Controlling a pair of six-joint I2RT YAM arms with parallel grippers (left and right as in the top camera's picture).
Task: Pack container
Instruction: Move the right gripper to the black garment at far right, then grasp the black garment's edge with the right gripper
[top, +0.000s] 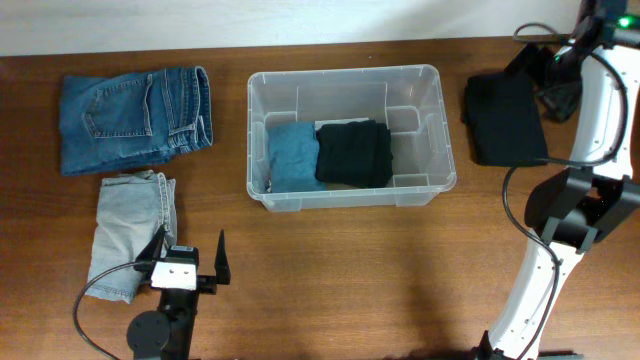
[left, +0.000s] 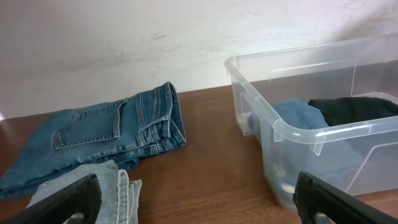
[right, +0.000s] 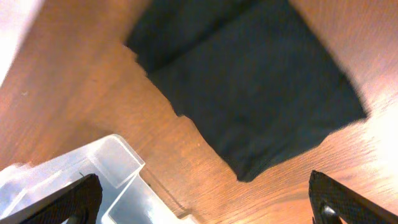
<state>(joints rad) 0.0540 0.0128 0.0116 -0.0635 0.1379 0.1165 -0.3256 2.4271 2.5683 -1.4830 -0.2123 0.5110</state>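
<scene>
The clear container (top: 340, 74) stands mid-table, holding a folded blue garment (top: 293, 155) and a folded black garment (top: 354, 153) side by side. My left gripper (top: 190, 260) sits near the front left, open and empty, beside the light jeans (top: 130, 232). In the left wrist view its gripper (left: 199, 202) faces the container's rim (left: 292, 129). My right gripper (top: 545, 85) hovers at the far right over a black garment (top: 505, 118) on the table. Seen from the right wrist, that gripper (right: 205, 205) is open and empty, above the black garment (right: 249, 81) and the container's corner (right: 115, 158).
Folded dark blue jeans (top: 133, 117) lie at the back left, also seen as dark jeans (left: 106, 137) from the left wrist with the light jeans (left: 115, 186) in front. A white wall runs behind the table. The right arm's cable loops near the table's right edge.
</scene>
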